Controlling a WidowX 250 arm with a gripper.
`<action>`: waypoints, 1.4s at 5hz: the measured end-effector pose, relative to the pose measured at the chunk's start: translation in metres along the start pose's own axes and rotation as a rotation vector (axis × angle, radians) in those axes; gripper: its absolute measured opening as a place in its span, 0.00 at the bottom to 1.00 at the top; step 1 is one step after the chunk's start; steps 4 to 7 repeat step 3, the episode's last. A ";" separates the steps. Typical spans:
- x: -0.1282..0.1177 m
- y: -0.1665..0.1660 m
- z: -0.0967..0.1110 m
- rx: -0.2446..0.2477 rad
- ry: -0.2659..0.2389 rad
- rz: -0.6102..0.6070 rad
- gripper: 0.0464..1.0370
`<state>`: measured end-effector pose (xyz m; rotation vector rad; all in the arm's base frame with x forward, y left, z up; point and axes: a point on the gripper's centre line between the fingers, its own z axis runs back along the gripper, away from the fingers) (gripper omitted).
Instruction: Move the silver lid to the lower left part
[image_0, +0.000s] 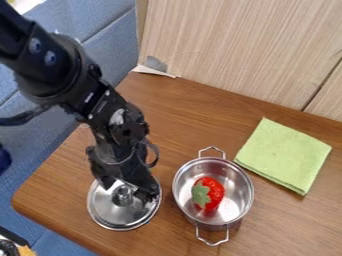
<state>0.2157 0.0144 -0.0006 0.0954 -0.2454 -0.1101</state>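
Sitting left of the pot (240, 191), lid (119, 215) looks placed; end effector (127, 189), spread open over knob (123, 196), probably needs only withdrawal.

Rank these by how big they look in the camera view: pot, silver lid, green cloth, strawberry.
1. Pot and green cloth: too close to rank against each other
2. Silver lid, judged by its outline, as it is partly covered
3. Strawberry, clearly smallest
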 end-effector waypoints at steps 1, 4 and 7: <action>0.013 0.000 0.028 0.018 -0.071 -0.001 0.97; 0.041 -0.015 0.063 -0.094 -0.195 0.024 0.96; 0.041 -0.015 0.063 -0.094 -0.195 0.024 0.96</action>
